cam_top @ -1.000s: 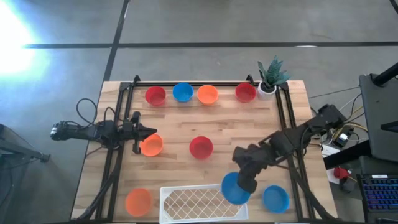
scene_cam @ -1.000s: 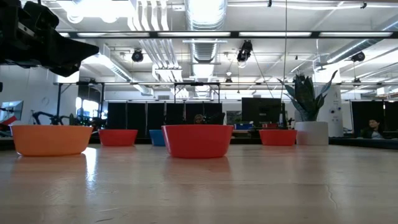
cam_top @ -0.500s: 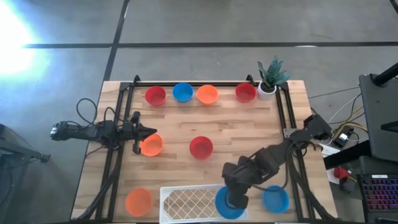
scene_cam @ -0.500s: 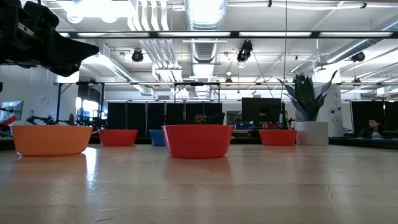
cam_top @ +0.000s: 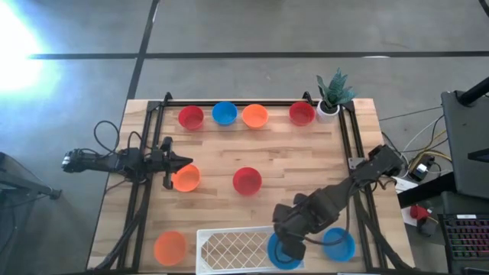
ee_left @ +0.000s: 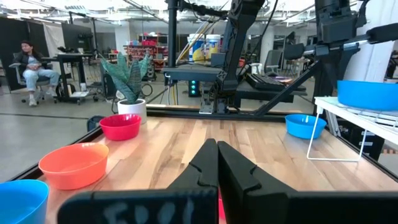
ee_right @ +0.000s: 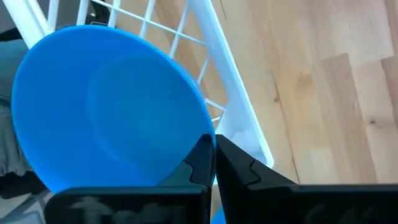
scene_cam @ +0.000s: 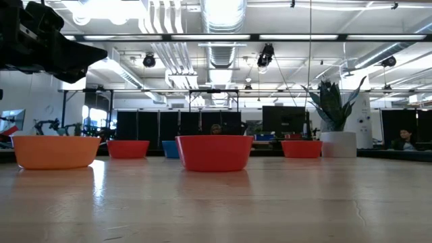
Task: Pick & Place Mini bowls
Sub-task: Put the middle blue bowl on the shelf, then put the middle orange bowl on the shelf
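Note:
My right gripper (cam_top: 293, 246) hangs over the right end of the white lattice tray (cam_top: 229, 248) at the table's near edge, shut on a blue mini bowl (cam_top: 280, 252). A second blue bowl (cam_top: 338, 244) sits on the table just right of it. My left gripper (cam_top: 186, 162) is shut and level at the table's left side, just beyond an orange bowl (cam_top: 186, 179). A red bowl (cam_top: 247, 181) sits mid-table and an orange one (cam_top: 170, 247) at the near left. Red (cam_top: 191, 117), blue (cam_top: 224, 113), orange (cam_top: 255, 116) and red (cam_top: 302, 113) bowls line the far edge. My right gripper pinches the blue bowl's rim (ee_right: 200, 134) between its two fingers, one inside the bowl and one outside. The fingers come from above, pointing steeply down. The bowl (ee_left: 368, 93) stays mouth up over the tray's right end (ee_right: 214, 62); I cannot tell whether it touches the tray.
A small white pot with a green plant (cam_top: 330, 95) stands at the far right corner. Black rails (cam_top: 348, 137) run along the table's left and right sides. Bare wood lies between the red middle bowl and the tray.
My right gripper has carried the blue bowl toward the table's near edge and a little left, from beside the tray's right end to over it, sinking slightly and tipping steeper. Most of the move came in the first half second. The bowl stays mouth up.

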